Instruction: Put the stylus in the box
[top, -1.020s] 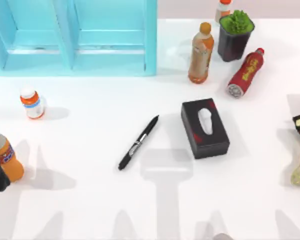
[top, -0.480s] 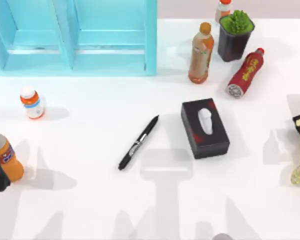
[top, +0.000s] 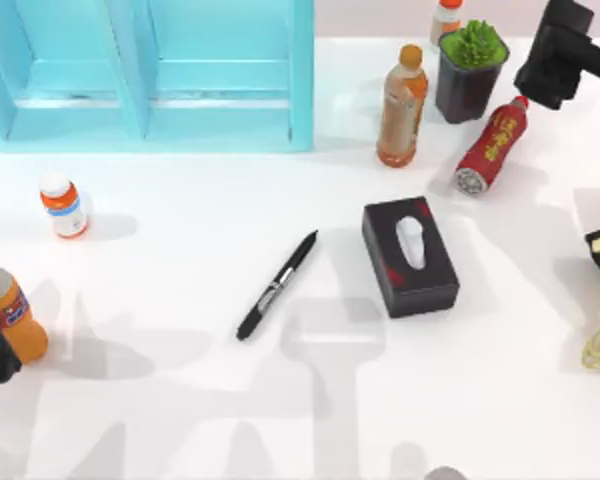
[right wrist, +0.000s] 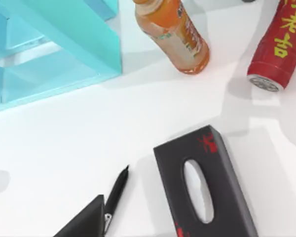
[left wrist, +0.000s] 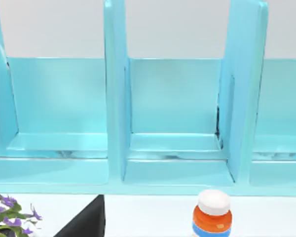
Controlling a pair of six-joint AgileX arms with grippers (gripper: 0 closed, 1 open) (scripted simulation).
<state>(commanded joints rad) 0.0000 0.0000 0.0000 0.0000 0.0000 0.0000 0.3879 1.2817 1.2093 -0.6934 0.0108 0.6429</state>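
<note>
Right arm point(top: 558, 55) newly over red can point(top: 492, 145); claw state untellable; stylus point(top: 277, 285) beside tissue box point(top: 410, 256).

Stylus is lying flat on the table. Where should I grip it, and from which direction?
Grip the stylus mid-body, near its pale markings, coming straight down from above with the fingers closing across its diagonal length. It lies flat on the bare table, apart from the black tissue box, so both of its long sides look free to reach.

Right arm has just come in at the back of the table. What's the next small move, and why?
Probably bring the right arm forward and left, over the stylus. The stylus lies flat and untouched on the table, left of the black tissue box, with open space around it.
</note>
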